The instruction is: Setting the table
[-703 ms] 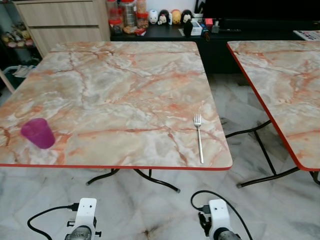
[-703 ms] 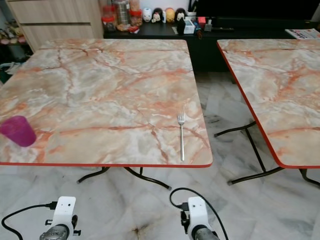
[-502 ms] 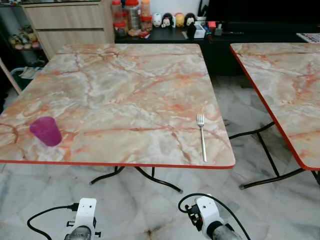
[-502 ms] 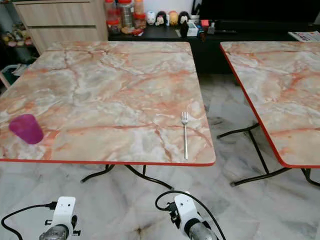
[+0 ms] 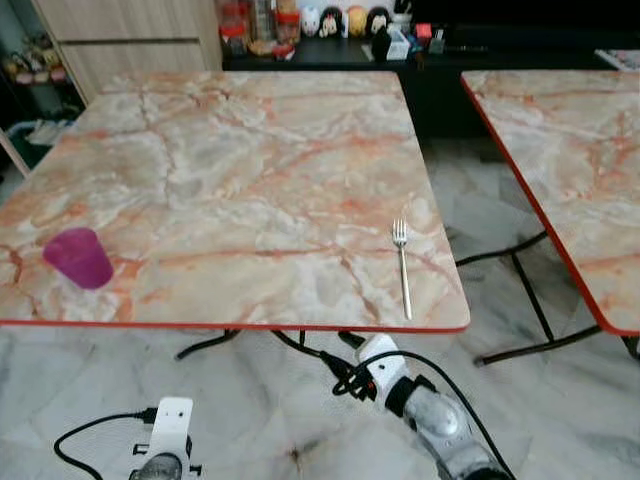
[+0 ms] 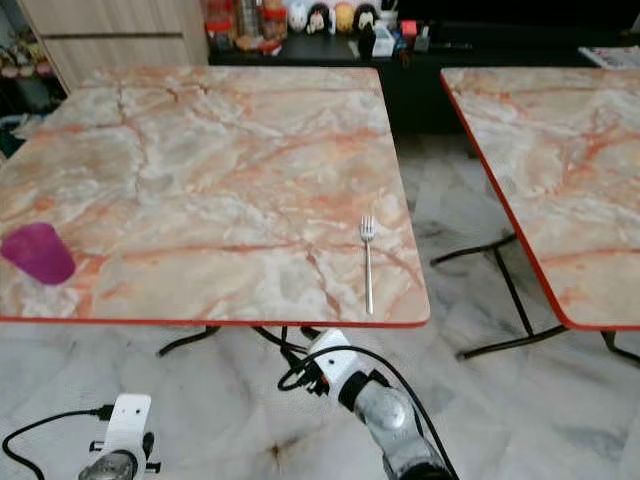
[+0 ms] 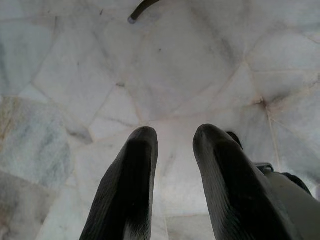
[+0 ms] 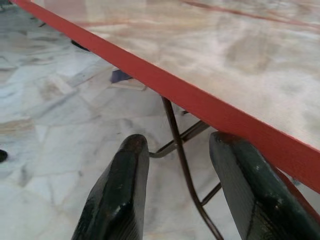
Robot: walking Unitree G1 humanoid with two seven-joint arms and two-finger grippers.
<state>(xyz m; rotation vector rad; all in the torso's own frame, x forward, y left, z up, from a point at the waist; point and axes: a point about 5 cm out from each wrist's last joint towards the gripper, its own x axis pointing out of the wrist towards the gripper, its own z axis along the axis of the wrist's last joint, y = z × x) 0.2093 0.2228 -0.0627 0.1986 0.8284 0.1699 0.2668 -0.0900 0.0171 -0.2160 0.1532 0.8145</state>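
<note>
Reaching forward below the near edge of the marble-patterned surface [image 5: 240,150], the right arm [image 5: 430,420] is showing in the head views as a silver forearm with a white wrist module and a looping black cable. Its right gripper [image 8: 180,165] is appearing in the right wrist view, where the two black fingers [image 8: 120,200] are standing well apart with nothing between them, pointing at the red rim of the surface and the dark metal table leg [image 8: 180,150] beneath it.

A fork [image 5: 402,268] is lying on the surface near the near right corner, its tines pointing away from the robot and its handle end close to the near edge. A purple cup [image 5: 76,257] is standing upright near the near left corner, well apart from the fork.

The left arm [image 5: 168,440] is hanging idle low on the left; the left wrist view is showing the left gripper [image 7: 172,150] with its fingers parted and empty, pointing down at the pale marble floor [image 7: 190,65].

A second surface [image 5: 570,150] of the same pattern is standing to the right, separated by a strip of floor. Along the far wall a dark sideboard [image 5: 450,50] is carrying jars and small figurines [image 5: 345,20], which the wrist views are not taking in.
</note>
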